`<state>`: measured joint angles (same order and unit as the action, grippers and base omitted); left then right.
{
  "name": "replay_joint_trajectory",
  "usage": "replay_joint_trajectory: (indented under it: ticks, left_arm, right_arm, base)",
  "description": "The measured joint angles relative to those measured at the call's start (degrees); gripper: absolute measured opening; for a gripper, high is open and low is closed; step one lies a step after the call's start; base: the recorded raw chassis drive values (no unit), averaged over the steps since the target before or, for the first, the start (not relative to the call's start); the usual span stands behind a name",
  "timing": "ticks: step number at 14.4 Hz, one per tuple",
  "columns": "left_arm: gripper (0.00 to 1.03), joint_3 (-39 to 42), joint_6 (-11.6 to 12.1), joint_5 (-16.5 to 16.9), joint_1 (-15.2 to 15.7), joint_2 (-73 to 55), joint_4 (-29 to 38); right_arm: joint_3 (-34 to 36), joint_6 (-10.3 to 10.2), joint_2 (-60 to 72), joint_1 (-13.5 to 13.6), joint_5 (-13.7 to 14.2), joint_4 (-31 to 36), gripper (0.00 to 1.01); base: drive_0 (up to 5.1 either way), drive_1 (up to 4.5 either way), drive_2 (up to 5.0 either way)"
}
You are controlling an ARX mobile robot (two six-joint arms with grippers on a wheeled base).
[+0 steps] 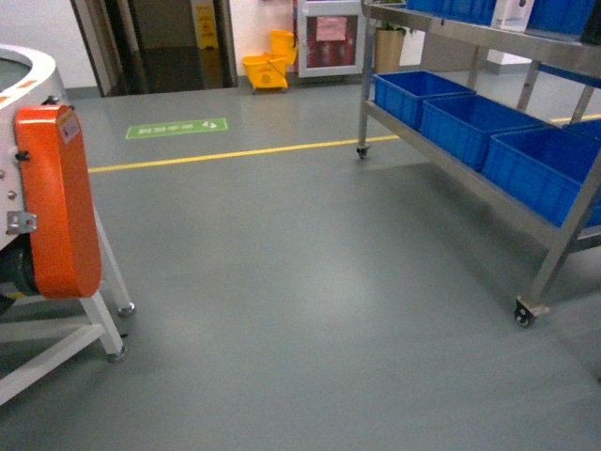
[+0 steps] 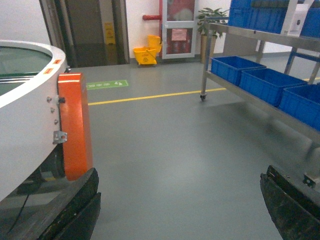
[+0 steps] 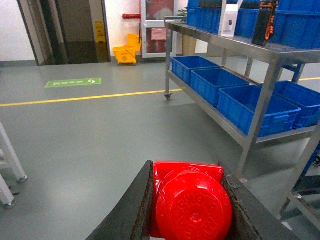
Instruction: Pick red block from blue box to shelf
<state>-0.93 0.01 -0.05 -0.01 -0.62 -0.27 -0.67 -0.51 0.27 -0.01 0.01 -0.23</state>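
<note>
The red block (image 3: 192, 202) fills the bottom of the right wrist view, its round stud facing the camera. My right gripper (image 3: 190, 205) is shut on it, a dark finger pressed against each side. The steel shelf (image 1: 470, 178) stands at the right of the head view, also seen as the shelf (image 3: 240, 50) ahead and right of the held block, some distance off. My left gripper (image 2: 180, 210) is open, with only grey floor between its black fingers (image 2: 75, 210). The blue box is out of view. Neither gripper shows in the head view.
Dark blue crates (image 1: 470, 122) sit on the shelf's lower tier, and more stand on the upper tier (image 3: 295, 20). A white round machine with an orange guard (image 1: 56, 202) stands at the left on a white frame. A yellow mop bucket (image 1: 268, 66) is by the far wall.
</note>
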Motion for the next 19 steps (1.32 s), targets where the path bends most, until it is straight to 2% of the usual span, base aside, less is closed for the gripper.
replay_joint_trajectory:
  ticks: [19]
  left_arm:
    - [0.98, 0.0, 0.0, 0.02, 0.0, 0.0, 0.02]
  right_arm:
    - [0.0, 0.0, 0.0, 0.0, 0.0, 0.0, 0.28]
  base:
    - [-1.5, -1.55, -1.5]
